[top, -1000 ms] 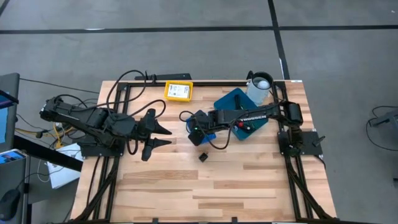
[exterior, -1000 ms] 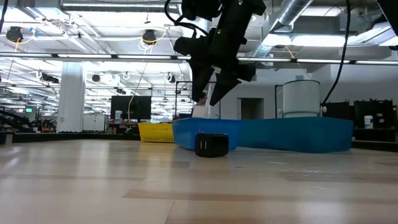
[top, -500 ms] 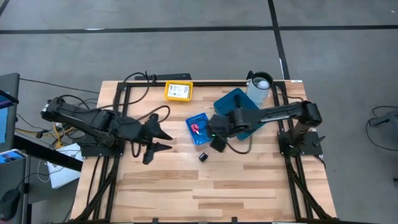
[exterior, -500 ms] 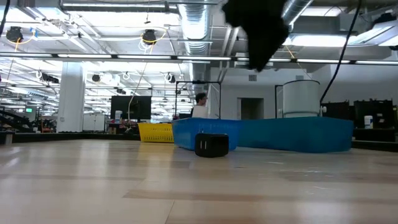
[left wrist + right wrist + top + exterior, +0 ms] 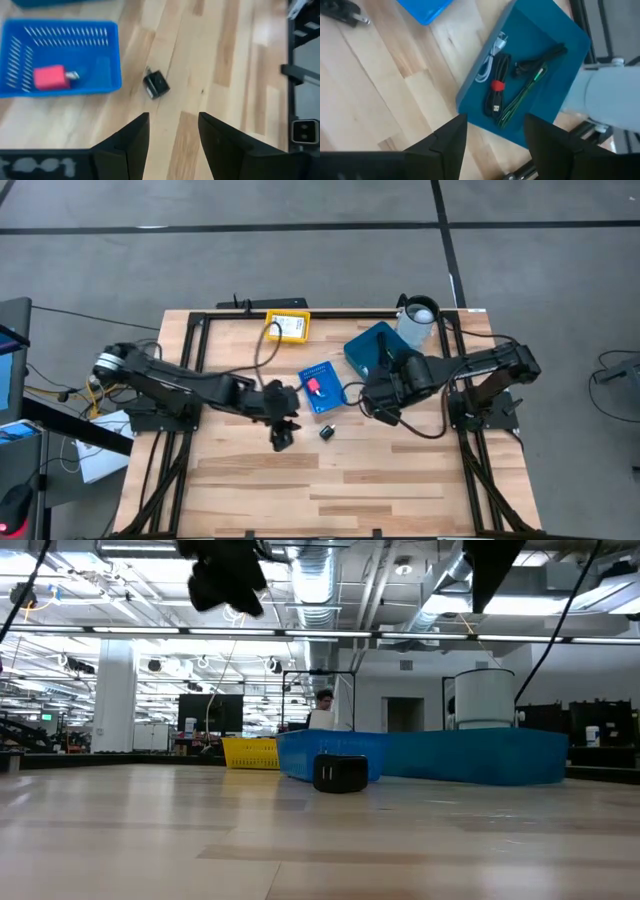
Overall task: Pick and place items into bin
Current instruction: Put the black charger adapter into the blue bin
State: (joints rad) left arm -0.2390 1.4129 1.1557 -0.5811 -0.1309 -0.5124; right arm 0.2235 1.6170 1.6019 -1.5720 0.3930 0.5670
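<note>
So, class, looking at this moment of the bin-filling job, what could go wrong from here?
1. The left end effector, fingers apart, hangs near the small black block; a skewed descent could knock it away instead of straddling it.
2. The block is small and lies askew in the left wrist view, so it may twist out of a pinch.
3. The small blue basket with its red piece sits close by; the arm's approach might nudge it.

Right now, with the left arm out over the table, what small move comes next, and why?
Probably lower the left gripper onto the small black block. Its fingers stand open with the block just ahead, loose on the wooden table beside the blue basket, which already holds a red piece.
</note>
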